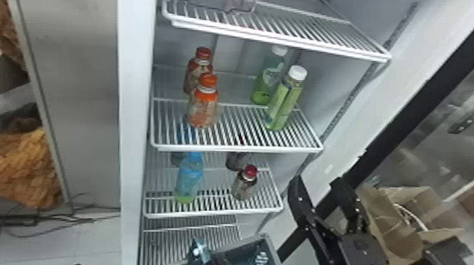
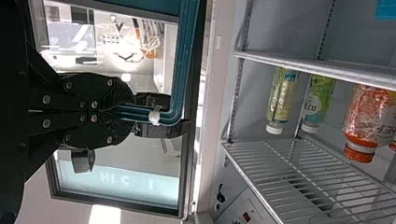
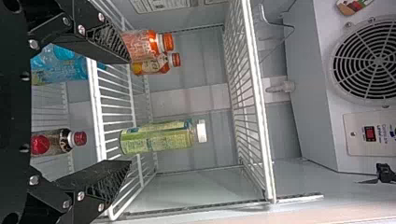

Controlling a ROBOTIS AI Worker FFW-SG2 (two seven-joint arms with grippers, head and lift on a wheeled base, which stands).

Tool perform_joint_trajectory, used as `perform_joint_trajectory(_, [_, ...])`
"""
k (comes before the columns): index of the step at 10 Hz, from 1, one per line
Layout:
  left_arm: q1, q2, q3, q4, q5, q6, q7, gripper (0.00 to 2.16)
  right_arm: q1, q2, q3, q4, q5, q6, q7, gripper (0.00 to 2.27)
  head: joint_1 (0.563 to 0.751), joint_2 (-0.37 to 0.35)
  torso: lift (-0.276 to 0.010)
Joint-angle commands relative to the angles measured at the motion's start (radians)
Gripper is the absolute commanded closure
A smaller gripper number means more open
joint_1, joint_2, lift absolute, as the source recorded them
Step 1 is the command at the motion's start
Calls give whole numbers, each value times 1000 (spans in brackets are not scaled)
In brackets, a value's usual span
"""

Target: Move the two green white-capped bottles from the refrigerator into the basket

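Observation:
One green white-capped bottle [image 1: 286, 100] stands near the right front of the refrigerator's upper-middle shelf; the other green bottle [image 1: 267, 82] is just behind it. Below and right of them is my right gripper [image 1: 316, 180], open and empty. From the right wrist, a green bottle [image 3: 159, 136] lies beyond and between the spread fingers of the right gripper [image 3: 130, 112]. At the head view's bottom edge, my left gripper [image 1: 221, 262] is at the basket [image 1: 265, 241]. In the left wrist view, the left gripper [image 2: 161, 115] is shut on the basket's teal handle [image 2: 181, 60].
Two orange-capped or red-capped bottles [image 1: 203, 108] share the shelf [image 1: 239, 149], on its left. A blue bottle [image 1: 189, 179] and a dark red-capped bottle [image 1: 244, 185] stand one shelf lower. Another wire shelf [image 1: 281, 39] hangs above. The open door and a cardboard box [image 1: 395, 222] are right.

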Motion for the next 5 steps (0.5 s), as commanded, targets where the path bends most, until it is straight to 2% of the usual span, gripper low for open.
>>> perform_joint_trajectory(1, [4, 0, 3, 0, -2, 1, 0, 1214, 0, 1, 0, 0, 0, 0, 1, 300, 695, -350, -4])
perform_joint_trajectory(5, [4, -2, 3, 2, 0, 3, 2, 1214, 0, 1, 0, 5, -6, -7, -1, 300, 695, -350, -4])
